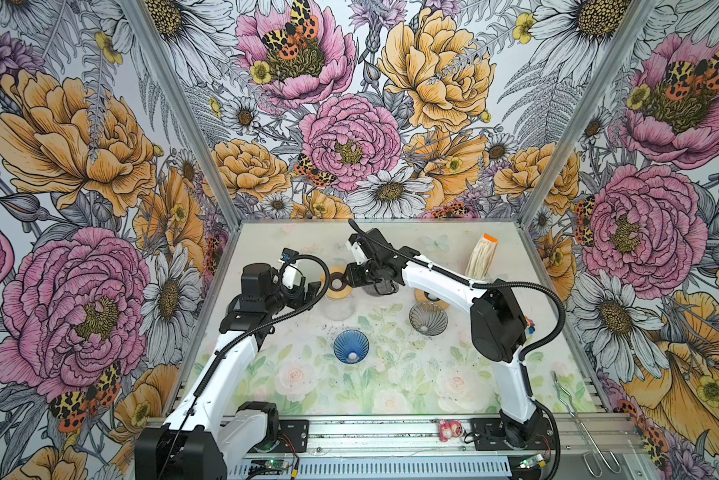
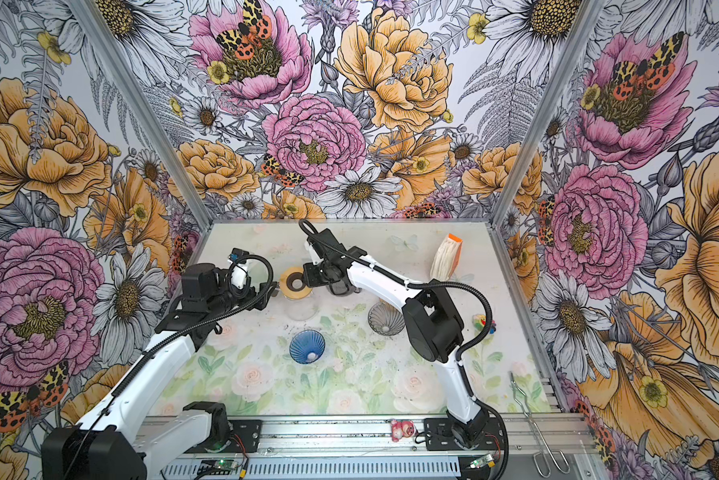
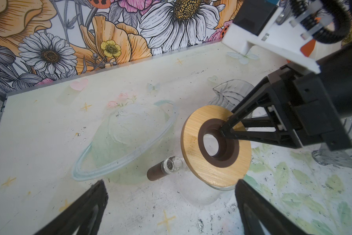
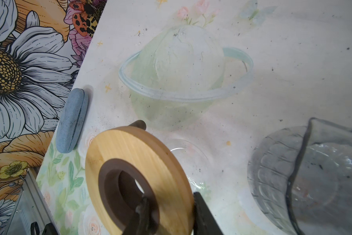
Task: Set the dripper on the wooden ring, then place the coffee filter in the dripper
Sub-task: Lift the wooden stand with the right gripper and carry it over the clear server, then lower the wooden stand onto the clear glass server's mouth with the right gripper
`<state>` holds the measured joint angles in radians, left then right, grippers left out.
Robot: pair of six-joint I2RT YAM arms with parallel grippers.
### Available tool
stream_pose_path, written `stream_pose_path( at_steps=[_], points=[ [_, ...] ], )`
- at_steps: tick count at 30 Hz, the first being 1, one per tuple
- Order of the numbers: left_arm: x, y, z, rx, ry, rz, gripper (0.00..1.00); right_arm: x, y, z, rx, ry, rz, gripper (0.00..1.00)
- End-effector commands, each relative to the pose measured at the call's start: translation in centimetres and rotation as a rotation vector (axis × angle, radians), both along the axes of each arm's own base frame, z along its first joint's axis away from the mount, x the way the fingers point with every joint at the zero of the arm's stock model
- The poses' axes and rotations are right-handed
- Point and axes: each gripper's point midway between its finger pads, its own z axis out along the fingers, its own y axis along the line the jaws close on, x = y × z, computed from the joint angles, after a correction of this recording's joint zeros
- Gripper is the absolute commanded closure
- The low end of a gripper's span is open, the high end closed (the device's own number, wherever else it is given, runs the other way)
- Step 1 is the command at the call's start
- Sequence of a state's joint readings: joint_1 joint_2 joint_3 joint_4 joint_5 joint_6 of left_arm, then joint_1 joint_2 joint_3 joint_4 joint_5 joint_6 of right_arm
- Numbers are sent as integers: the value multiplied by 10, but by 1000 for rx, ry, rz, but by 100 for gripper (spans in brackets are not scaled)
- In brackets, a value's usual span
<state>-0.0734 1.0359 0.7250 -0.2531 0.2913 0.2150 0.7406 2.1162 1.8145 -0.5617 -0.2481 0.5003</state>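
The coffee filters (image 1: pixel 480 257) (image 2: pixel 445 259) stand as a cream stack in an orange holder at the back right, with no gripper near them. Two drippers show: a blue one (image 1: pixel 351 347) mid-table and a grey one (image 1: pixel 428 318) to its right; a grey glass jug is under the right wrist. My right gripper (image 4: pixel 171 209) (image 1: pixel 346 281) is shut on a wooden ring lid (image 4: pixel 134 146) (image 3: pixel 211 168), one finger through its brown hole. The lid sits tilted over a glass carafe (image 3: pixel 201 195). My left gripper (image 3: pixel 171 203) (image 1: pixel 312 293) is open beside the carafe, holding nothing.
A second wooden ring (image 1: pixel 426 296) lies behind the grey dripper. A blue fabric case (image 4: pixel 71 120) rests against the left wall. Metal tongs (image 1: pixel 574 415) lie at the front right, a pink toy (image 1: pixel 447 430) on the front rail. Walls close in three sides.
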Motion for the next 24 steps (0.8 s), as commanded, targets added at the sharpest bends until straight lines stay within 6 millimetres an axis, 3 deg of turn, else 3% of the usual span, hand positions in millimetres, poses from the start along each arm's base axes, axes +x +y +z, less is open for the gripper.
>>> stream_pose_path(
  at_steps=[1,11,24],
  points=[
    [3,6,-1,4,-11,28,1,7,1,16,-1,-46,-25,76],
    [3,5,0,3,-13,26,1,4,-1,11,-28,-40,-33,72],
    [3,5,0,3,-15,25,1,7,1,25,-8,-59,-40,66]
  ],
)
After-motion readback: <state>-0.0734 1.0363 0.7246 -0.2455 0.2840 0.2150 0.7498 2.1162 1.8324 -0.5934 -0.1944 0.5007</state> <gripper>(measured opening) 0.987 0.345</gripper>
